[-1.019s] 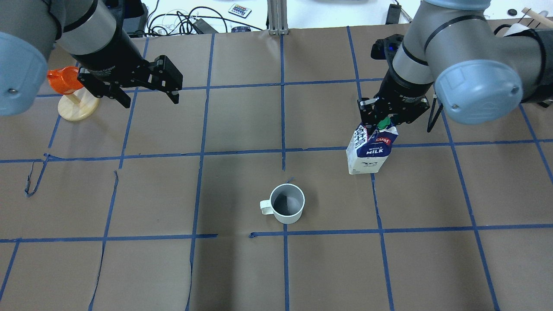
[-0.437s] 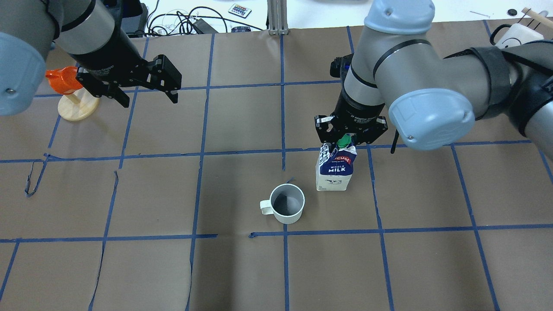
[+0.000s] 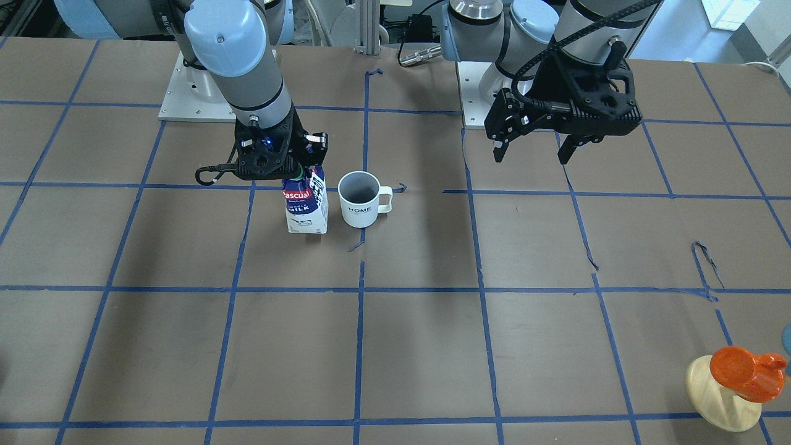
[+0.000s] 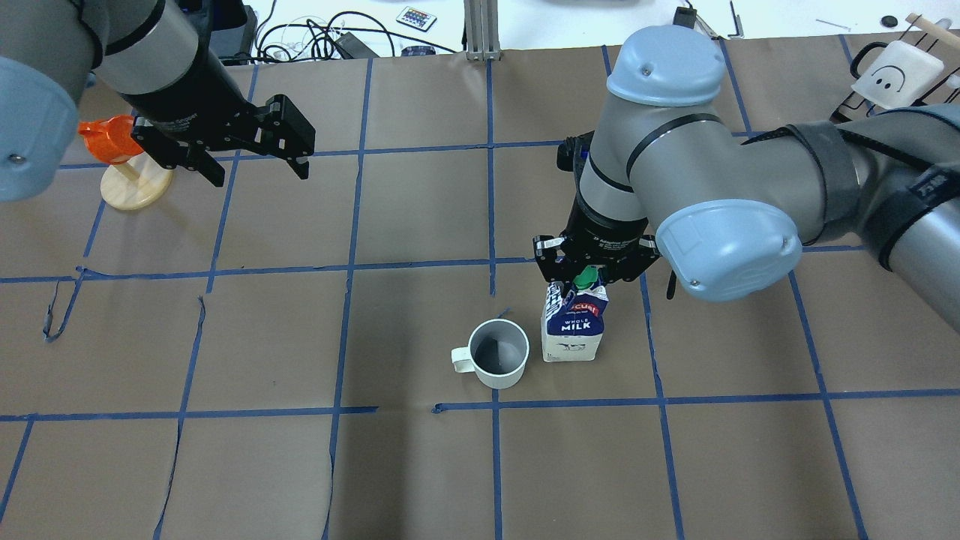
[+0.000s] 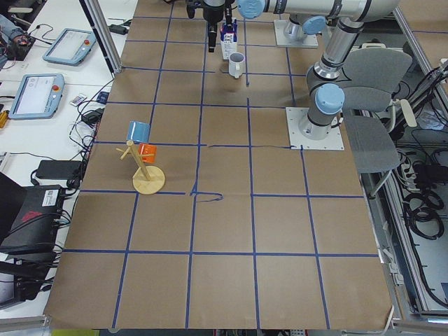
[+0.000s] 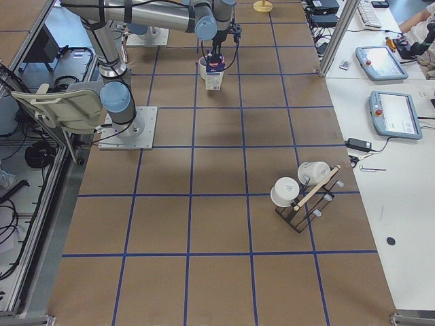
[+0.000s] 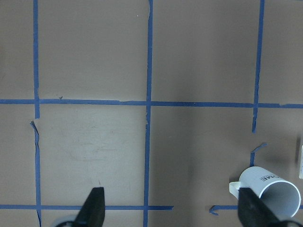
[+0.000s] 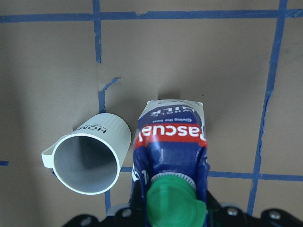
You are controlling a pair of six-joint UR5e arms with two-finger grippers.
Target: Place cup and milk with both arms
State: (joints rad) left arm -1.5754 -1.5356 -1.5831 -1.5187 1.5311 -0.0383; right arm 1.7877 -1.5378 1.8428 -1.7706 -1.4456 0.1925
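Brown-papered tabletop (image 4: 420,480), ruled into squares by blue tape lines (image 4: 225,412). Near the middle, upright cup (image 4: 499,354), white outside and dark grey inside, "HOME" lettering toward the operators' side, handle turned toward the robot's left, away from the milk (image 4: 572,330). Milk upright just beside the cup on the robot's right, a narrow strip of paper showing between the two, not touching. Base of the carton at the paper or barely above it: cannot tell which. Right hand (image 4: 583,279) straight above the carton, pointing down, fingers closed in on the gable top on either side of the green cap (image 8: 170,201). From the right wrist, cap and red label filling the lower middle, cup mouth just to one side. Left hand (image 4: 261,176) well apart from both, out over the robot's left half of the tabletop, raised off the paper, fingers spread wide with nothing between them. From its wrist, both fingertips (image 7: 94,210) at the lower edge, the left one over paper, the right one overlapping the cup in the lower right corner. Beside the left arm, orange cup-like piece (image 4: 109,139) on a peg over a round wooden base (image 4: 135,187). Toward the robot's right end, dark rack (image 6: 299,210) carrying two white mugs (image 6: 284,191).
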